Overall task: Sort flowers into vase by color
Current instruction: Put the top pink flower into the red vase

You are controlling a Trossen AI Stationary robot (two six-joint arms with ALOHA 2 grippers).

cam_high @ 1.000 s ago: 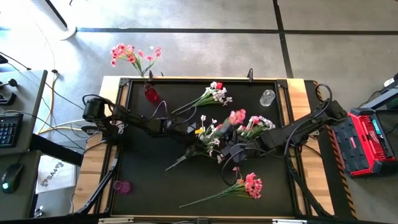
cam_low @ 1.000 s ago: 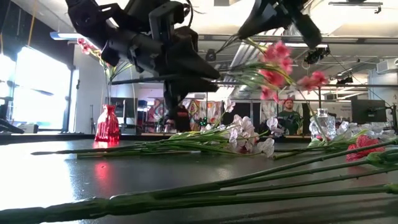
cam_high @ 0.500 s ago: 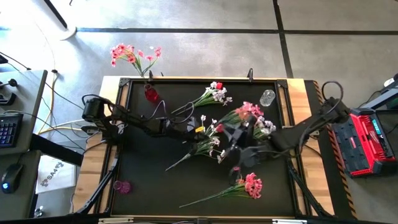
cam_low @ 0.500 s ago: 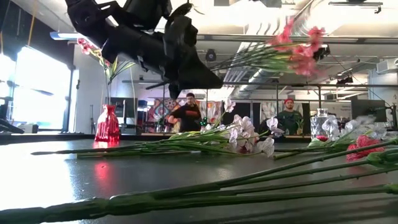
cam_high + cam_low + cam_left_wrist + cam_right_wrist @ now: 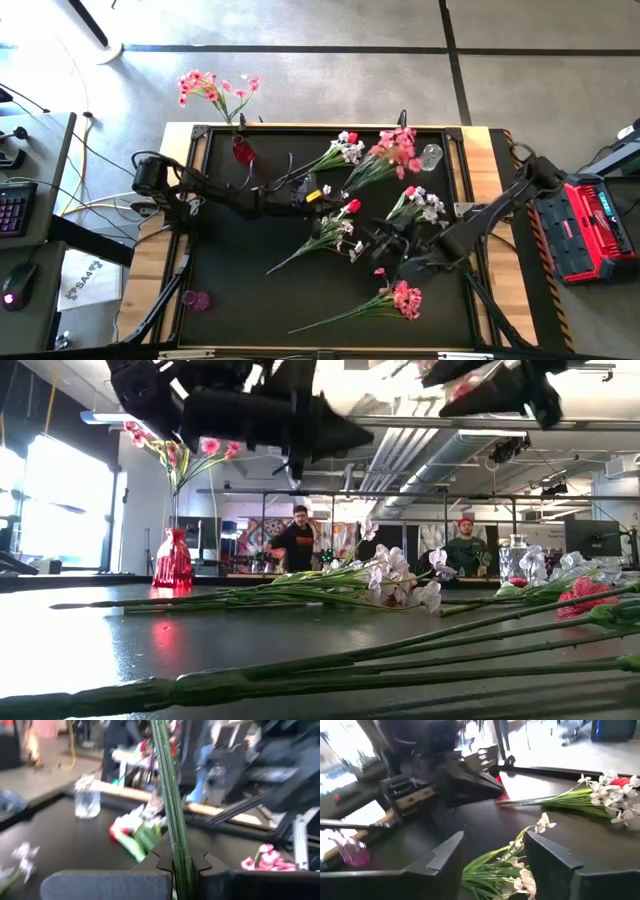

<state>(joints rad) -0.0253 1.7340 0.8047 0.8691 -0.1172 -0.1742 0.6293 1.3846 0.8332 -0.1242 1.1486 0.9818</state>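
The left gripper (image 5: 318, 193) is squeezing the green stem of the pink flowers (image 5: 398, 150), which are pointing toward two o'clock, up by the clear vase (image 5: 430, 157). The right gripper (image 5: 385, 238) is wide open, holding nothing, over the white flowers (image 5: 340, 232) near the middle of the table (image 5: 230, 260).

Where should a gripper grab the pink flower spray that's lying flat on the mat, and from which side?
Grip the pink spray on its bare green stem, about midway, clear of the bulky blossom head. It lies flat, so come straight down, fingers straddling the stem crosswise.
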